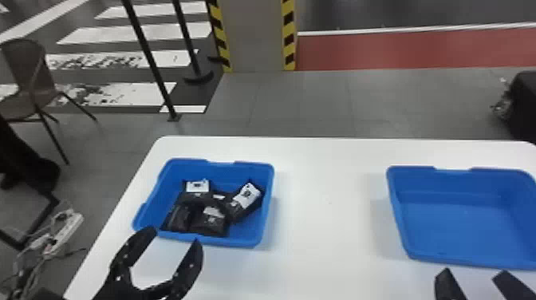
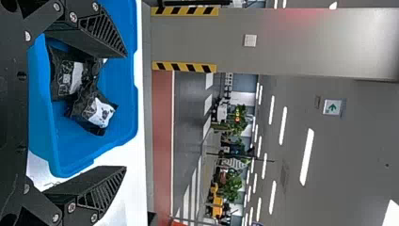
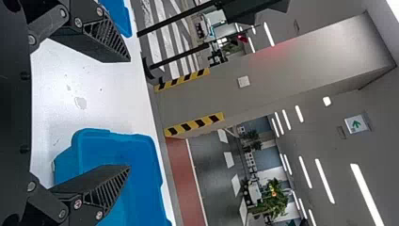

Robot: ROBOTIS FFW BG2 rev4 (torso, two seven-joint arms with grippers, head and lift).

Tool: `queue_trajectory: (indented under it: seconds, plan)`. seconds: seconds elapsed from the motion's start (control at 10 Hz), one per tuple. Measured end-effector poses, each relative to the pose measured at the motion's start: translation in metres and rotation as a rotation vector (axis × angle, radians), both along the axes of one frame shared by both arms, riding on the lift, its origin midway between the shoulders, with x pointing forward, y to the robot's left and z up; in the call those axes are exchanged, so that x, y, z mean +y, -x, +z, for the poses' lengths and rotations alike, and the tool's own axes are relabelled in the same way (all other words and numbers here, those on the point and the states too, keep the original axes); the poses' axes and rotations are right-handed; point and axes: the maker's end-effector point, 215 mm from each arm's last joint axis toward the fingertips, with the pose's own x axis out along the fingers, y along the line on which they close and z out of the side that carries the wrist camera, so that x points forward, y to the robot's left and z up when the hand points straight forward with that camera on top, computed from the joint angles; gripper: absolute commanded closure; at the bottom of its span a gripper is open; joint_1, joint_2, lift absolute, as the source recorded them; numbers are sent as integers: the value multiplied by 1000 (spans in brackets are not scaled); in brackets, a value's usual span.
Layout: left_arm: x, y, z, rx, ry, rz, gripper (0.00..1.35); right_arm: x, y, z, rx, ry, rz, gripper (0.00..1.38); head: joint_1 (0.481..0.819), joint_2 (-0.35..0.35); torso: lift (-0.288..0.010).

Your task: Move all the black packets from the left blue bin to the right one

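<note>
At the left, the left gripper (image 1: 174, 235) is held just short of the near rim of the left blue bin (image 1: 223, 169), its two fingers spread wide with nothing between them. Because that rim lies between the gripper and the load, a fingertip could be caught on it, and the bin pushed or tipped, if the reach were made too low. Inside the bin, the black packets (image 1: 209, 226) are heaped over one another, mostly towards the left and near side, so that their number cannot be told for certain. Two could be pinched at once where they overlap, or a neighbour dragged up and spilled over the wall. The white-labelled packet at the right of the heap (image 1: 246, 197) is leaned on the others and seems easier to single out, though its wrapping looks slick and could slide from a shallow grip. Further right, a wide stretch of white table (image 1: 327, 199) must be crossed, and a packet held only by its edge could be dropped there. Beyond it stands the right blue bin (image 1: 458, 231), its floor bare; a release made too early would leave a packet on the rim. The right gripper (image 1: 472, 273) is held at that bin's near side, its fingers well apart and unloaded.
</note>
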Motion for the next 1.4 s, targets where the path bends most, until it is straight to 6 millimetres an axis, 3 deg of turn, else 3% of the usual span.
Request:
queue_trajectory:
  seconds: [0.8, 1.2, 1.4]
  plan:
    - [3, -2, -5, 15, -1, 7, 194, 0, 0, -1, 3, -1, 0, 234, 695, 165, -110]
    - [35, -28, -23, 91, -53, 56, 196, -1, 1, -2, 4, -7, -2, 234, 695, 210, -110]
    - [42, -44, -46, 164, -33, 75, 203, -1, 1, -3, 7, -11, -3, 234, 695, 217, -110]
